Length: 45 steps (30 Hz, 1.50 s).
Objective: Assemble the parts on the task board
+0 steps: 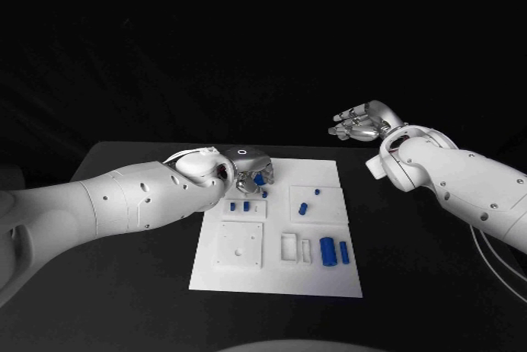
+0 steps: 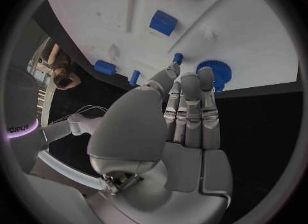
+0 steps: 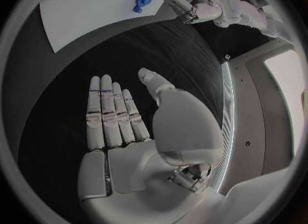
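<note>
A: What did the table (image 1: 132,291) carry?
B: The white board (image 1: 275,280), long axis running from the near edge toward the far edge, roughly in the table's middle.

A: And the arms?
B: The left arm reached over the board's far left corner; the left hand (image 1: 250,171) hung there with fingers pointing down at the board. In the left wrist view its fingers (image 2: 191,106) lay bent and close together, tips just beside a round blue knurled part (image 2: 215,71) near the board's edge. I couldn't tell if they touched it; nothing was plainly held.

A: The right one?
B: The right hand (image 1: 360,122) was raised beyond the table's far right corner, well apart from the board, flat and released, fingers (image 3: 112,113) straight, grasping nothing.

A: Where were the parts?
B: Near the board's near right corner lay a thick cylinder (image 1: 328,251) and a thinner pin (image 1: 345,252) beside it, both lengthwise along the board's long axis. A short peg (image 1: 303,209) lay in the right middle square, a smaller one (image 1: 317,191) beyond it. Two small pegs (image 1: 240,206) stood near the left edge, just under the left hand.
</note>
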Motion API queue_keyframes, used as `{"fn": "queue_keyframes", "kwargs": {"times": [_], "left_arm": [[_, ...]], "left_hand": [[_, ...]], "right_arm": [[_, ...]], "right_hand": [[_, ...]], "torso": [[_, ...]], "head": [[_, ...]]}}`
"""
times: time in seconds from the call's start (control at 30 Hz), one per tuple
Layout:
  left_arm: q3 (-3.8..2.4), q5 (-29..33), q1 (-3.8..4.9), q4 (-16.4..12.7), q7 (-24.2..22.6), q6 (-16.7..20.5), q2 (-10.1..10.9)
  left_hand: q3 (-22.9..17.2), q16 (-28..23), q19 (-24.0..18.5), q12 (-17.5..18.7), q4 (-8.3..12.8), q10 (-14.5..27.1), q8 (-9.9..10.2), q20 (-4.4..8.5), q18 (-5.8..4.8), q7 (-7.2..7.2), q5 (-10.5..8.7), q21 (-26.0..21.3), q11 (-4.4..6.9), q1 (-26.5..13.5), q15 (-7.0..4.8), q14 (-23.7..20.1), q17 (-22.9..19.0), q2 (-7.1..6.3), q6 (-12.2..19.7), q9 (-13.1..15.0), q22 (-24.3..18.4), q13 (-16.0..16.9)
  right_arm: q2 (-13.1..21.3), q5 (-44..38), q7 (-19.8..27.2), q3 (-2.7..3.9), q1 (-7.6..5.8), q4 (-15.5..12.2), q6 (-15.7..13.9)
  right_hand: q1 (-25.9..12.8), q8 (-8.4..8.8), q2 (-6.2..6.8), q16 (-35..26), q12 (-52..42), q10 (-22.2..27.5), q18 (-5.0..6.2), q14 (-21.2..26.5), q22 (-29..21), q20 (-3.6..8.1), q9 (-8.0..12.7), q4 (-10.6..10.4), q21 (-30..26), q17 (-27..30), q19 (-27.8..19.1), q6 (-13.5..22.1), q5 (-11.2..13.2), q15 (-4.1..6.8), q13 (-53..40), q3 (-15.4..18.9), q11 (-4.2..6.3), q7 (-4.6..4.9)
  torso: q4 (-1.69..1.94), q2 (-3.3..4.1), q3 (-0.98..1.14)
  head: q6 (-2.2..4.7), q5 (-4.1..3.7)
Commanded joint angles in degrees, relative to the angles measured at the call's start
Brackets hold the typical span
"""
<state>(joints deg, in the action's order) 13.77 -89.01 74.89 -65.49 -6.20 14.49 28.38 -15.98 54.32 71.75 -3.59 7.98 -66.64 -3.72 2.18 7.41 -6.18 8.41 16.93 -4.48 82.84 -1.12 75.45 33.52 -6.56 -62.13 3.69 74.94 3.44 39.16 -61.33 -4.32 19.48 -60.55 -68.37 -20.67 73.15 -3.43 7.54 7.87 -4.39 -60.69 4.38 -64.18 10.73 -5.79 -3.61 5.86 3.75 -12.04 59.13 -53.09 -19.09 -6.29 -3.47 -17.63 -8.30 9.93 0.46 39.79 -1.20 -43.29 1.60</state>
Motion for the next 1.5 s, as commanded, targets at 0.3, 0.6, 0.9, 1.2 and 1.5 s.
{"fn": "queue_keyframes", "kwargs": {"times": [0.3,0.6,0.9,1.2,1.5], "left_arm": [[-0.04,-0.8,-0.52,1.1,-0.7,-2.7,-0.6],[-0.04,-0.7,-0.99,1.8,-0.3,-3.8,-0.9],[-0.05,-0.3,-1.54,2.7,-0.3,-3.2,-1.3],[-0.05,0.5,-1.81,3.2,-0.5,-2.9,-1.5],[-0.05,1.4,-2.15,3.5,-0.8,-3.5,-1.8]], "left_hand": [[-1.5,0.2,-1.2,0.2,0.7,0.6,0.2,0.2,-1.12,0.2,-0.09,1.8,-0.06,-1.9,-0.24,0.0,0.0,-0.54,0.6,0.0,1.1,-0.1],[-0.7,0.2,-1.1,0.2,0.6,1.8,0.1,0.07,-1.08,0.05,-0.2,1.4,-0.3,-1.8,-0.14,-0.2,-0.1,-0.48,1.2,0.0,1.1,-0.1],[-0.5,0.2,-1.0,0.2,0.4,2.4,0.2,0.1,-1.08,0.22,-0.1,1.2,-0.39,-1.7,-0.22,-0.2,-0.2,-0.06,1.3,-0.1,1.1,-0.1],[-1.3,0.2,-1.0,0.2,0.0,2.2,0.2,0.28,-1.2,0.37,-0.44,1.3,-0.23,-1.8,-0.41,-0.1,-0.3,0.58,2.2,-0.1,1.2,-0.1],[-1.6,0.2,-1.1,0.2,-0.7,2.2,0.1,0.51,-1.5,0.13,-1.07,1.2,-0.07,-2.0,-0.67,-0.1,-0.3,1.02,1.7,-0.1,1.1,-0.1]], "right_arm": [[-0.1,3.5,2.2,0.02,-0.01,-0.1,-0.4],[-0.1,3.8,2.2,0.02,-0.02,0.0,-0.3],[-0.2,3.8,2.0,0.02,-0.02,-0.1,-0.2],[-0.4,3.8,1.8,0.02,-0.02,-0.1,-0.1],[-0.5,3.8,1.7,0.02,-0.02,0.0,-0.1]], "right_hand": [[-0.4,-0.02,-0.02,-2.3,-0.6,1.8,0.3,1.3,-7.0,-1.96,0.1,-0.4,0.1,8.4,-2.8,1.1,-0.3,-1.27,0.1,-0.3,-0.45,0.08],[-0.4,-0.02,-0.03,-2.4,-0.7,1.7,0.41,1.2,-7.0,-2.02,0.1,-0.6,0.1,8.4,-2.8,1.1,-0.4,-1.36,0.1,-0.3,-0.53,0.11],[-0.5,-0.03,-0.09,-2.5,-0.7,1.7,0.47,1.1,-7.0,-2.02,0.1,-0.8,0.1,8.4,-2.7,1.0,-0.4,-1.41,0.1,-0.3,-0.55,0.08],[-0.5,-0.01,-0.02,-2.5,-0.7,1.7,0.48,1.0,-7.0,-2.03,0.1,-0.9,0.1,8.4,-2.7,1.0,-0.4,-1.41,0.1,-0.2,-0.56,0.09],[-0.4,-0.03,-0.04,-2.6,-0.7,1.7,0.48,1.0,-7.0,-2.04,0.1,-1.0,0.1,8.4,-2.7,1.0,-0.5,-1.42,0.1,-0.3,-0.56,0.1]], "torso": [[-0.03,0.03,0.06],[-0.04,-0.03,0.02],[-0.03,-0.04,-0.01],[0.05,-0.06,0.01],[-0.01,-0.02,0.01]], "head": [[-0.45,0.18],[-0.72,-0.04],[-0.79,-0.05],[-0.8,-0.08],[-0.85,-0.15]]}}
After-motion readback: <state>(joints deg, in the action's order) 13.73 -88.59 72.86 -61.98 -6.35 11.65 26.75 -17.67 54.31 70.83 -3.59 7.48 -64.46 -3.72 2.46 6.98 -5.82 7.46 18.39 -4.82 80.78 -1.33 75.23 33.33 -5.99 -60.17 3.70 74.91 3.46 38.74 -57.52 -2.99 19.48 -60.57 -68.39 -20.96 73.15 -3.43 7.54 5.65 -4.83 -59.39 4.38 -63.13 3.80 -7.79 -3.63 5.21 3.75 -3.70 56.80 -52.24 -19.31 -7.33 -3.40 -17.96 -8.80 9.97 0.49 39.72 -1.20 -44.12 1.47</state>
